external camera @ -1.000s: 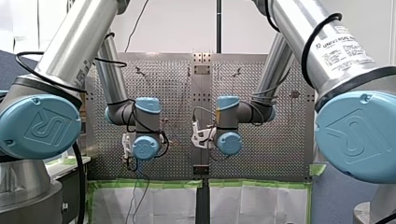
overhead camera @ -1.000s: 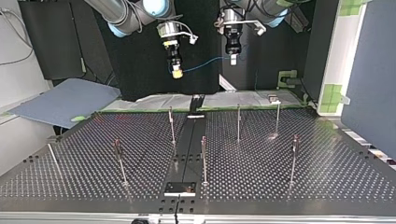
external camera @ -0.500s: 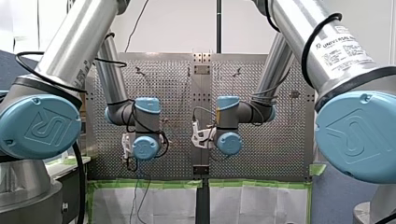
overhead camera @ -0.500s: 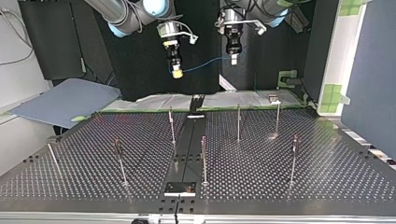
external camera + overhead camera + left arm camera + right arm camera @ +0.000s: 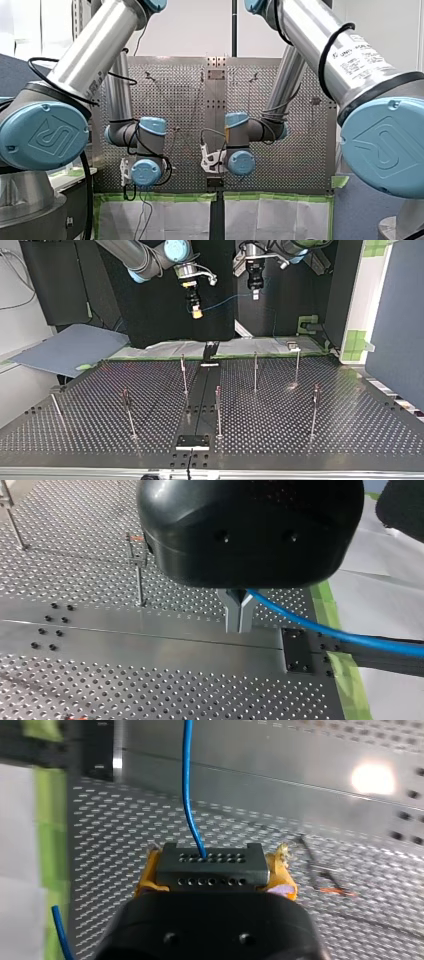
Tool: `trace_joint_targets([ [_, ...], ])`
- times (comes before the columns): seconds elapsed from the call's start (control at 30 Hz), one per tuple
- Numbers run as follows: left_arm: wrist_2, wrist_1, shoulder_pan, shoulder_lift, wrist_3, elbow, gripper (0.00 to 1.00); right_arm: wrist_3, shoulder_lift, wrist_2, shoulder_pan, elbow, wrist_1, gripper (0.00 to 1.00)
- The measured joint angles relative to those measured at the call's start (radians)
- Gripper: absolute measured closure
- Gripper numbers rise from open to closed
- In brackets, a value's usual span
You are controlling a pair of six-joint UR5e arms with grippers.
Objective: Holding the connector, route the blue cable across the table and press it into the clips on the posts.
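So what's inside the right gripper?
The right gripper holds a dark connector between yellow pads, blue cable leaving its far face. Its near end is hidden behind the gripper's black body.

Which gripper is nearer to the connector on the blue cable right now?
Right. My right gripper has its jaws clamped on the connector itself; my left gripper pinches the blue cable farther along, apart from it.
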Motion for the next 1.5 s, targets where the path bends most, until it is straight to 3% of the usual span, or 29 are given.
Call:
trace_joint_targets([
  [0.3, 0.001, 0.001, 0.000, -0.004, -0.001, 0.000, 1.00, 0.000, 0.068, 0.000, 0.000, -0.001, 0.082, 1.00],
  [0.47, 0.012, -0.012, -0.004, 0.020, -0.025, 0.008, 1.00, -0.015, 0.055, -0.005, 0.009, -0.019, 0.123, 1.00],
  [0.57, 0.013, -0.035, -0.001, 0.044, -0.050, 0.013, 1.00, -0.014, 0.033, -0.011, 0.016, -0.039, 0.149, 1.00],
  [0.7, 0.004, -0.068, 0.021, 0.078, -0.071, 0.015, 1.00, 0.005, -0.001, -0.037, 0.023, -0.053, 0.183, 1.00],
  [0.9, -0.003, -0.125, 0.076, 0.136, -0.071, 0.015, 1.00, 0.058, -0.059, -0.093, 0.025, -0.094, 0.236, 1.00],
  [1.0, -0.004, -0.152, 0.102, 0.162, -0.067, 0.018, 1.00, 0.076, -0.084, -0.118, 0.022, -0.119, 0.262, 1.00],
  [1.3, -0.053, -0.229, 0.176, 0.239, -0.068, 0.061, 1.00, 0.088, -0.160, -0.162, 0.018, -0.184, 0.327, 1.00],
  [1.5, -0.066, -0.280, 0.189, 0.290, -0.084, 0.106, 1.00, 0.105, -0.211, -0.187, 0.020, -0.219, 0.337, 1.00],
])
